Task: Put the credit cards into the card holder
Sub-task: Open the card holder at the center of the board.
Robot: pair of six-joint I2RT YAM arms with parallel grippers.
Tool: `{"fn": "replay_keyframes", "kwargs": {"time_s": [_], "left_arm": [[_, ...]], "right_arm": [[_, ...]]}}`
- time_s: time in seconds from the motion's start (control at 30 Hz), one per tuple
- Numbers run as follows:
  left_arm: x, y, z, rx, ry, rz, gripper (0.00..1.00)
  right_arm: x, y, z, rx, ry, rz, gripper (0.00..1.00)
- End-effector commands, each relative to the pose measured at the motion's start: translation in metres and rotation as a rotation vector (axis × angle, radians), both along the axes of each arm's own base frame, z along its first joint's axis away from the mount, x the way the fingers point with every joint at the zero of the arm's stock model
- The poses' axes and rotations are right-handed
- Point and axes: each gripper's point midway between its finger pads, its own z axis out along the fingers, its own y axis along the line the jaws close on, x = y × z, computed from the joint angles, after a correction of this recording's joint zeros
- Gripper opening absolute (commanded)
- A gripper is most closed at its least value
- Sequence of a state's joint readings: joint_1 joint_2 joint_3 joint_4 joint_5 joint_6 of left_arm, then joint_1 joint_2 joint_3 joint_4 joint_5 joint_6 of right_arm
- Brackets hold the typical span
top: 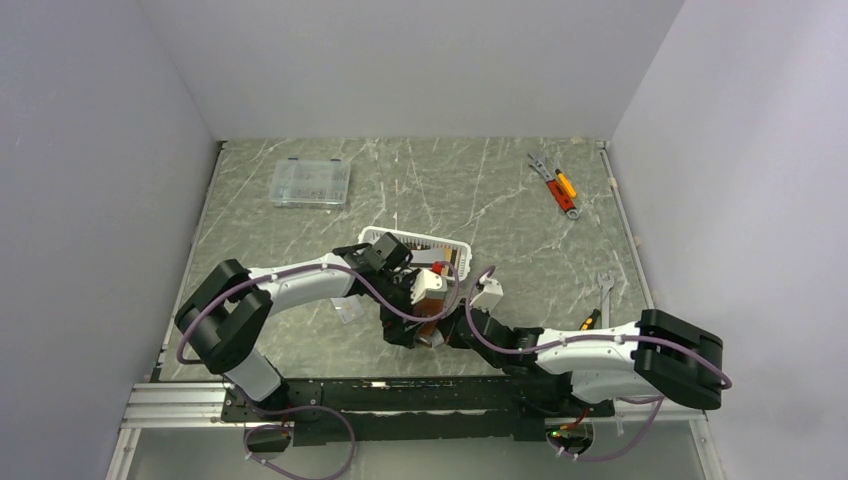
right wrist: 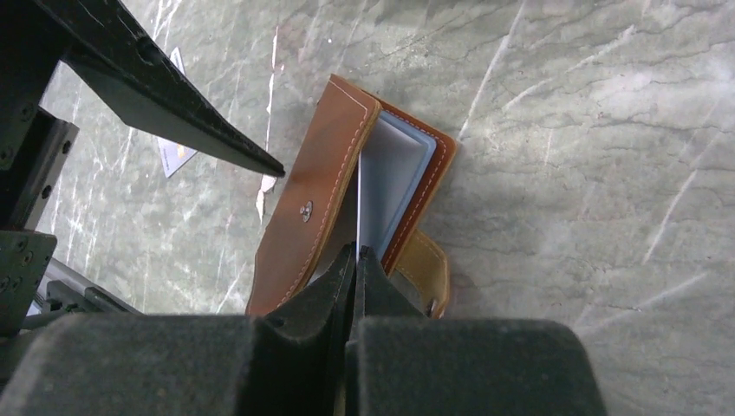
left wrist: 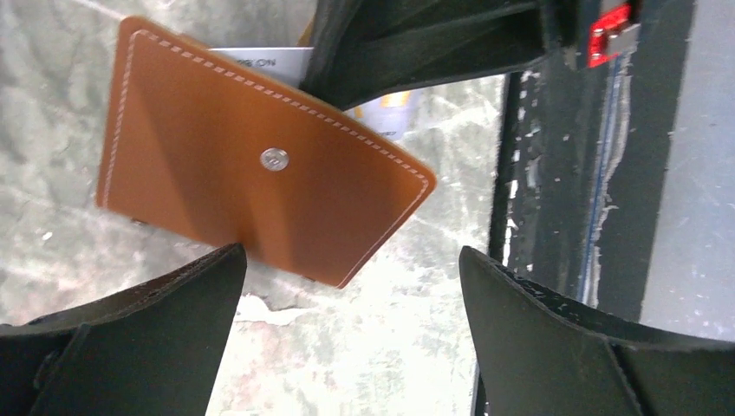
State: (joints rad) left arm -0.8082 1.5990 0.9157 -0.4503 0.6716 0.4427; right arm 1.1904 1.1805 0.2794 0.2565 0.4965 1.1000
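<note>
Toward the far left corner of the grey-green marbled worktop (top: 500,200) lies a clear plastic compartment box (top: 311,183). Nearer the middle, just in front of a white slotted plastic basket (top: 415,243), the left gripper (left wrist: 351,260) is spread wide with nothing in it, poised over the small brown leather folding card holder (left wrist: 260,182). The card holder sits close to the middle of the near edge, partly open, its pale blue inside showing. The right gripper (right wrist: 355,253) is closed tight, with its tips at the card holder's open edge beside a pale credit card (left wrist: 260,61). Whether it pinches that card I cannot tell. Orange-handled tools (top: 556,186) lie near the far right corner.
</note>
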Motion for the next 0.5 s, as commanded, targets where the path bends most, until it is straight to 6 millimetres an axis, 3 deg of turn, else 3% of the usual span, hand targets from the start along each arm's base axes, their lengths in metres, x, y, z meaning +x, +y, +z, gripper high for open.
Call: {"fn": "replay_keyframes", "kwargs": {"time_s": [0.0,0.17,0.37,0.47], "left_arm": [[0.030,0.004,0.020,0.032,-0.174,0.092,0.99],[0.033,-0.008,0.038,0.038,-0.314,0.104,0.99],[0.005,-0.035,0.027,0.075,-0.371,-0.039,0.99],[0.007,-0.038,0.026,0.100,-0.403,-0.041,0.99]], "right_arm": [[-0.001,0.003,-0.011,-0.051,0.001,0.026,0.00],[-0.003,0.006,-0.019,-0.050,0.012,0.035,0.00],[-0.003,0.004,-0.019,-0.035,0.004,0.025,0.00],[-0.005,0.003,-0.019,-0.035,-0.003,0.028,0.00]]}}
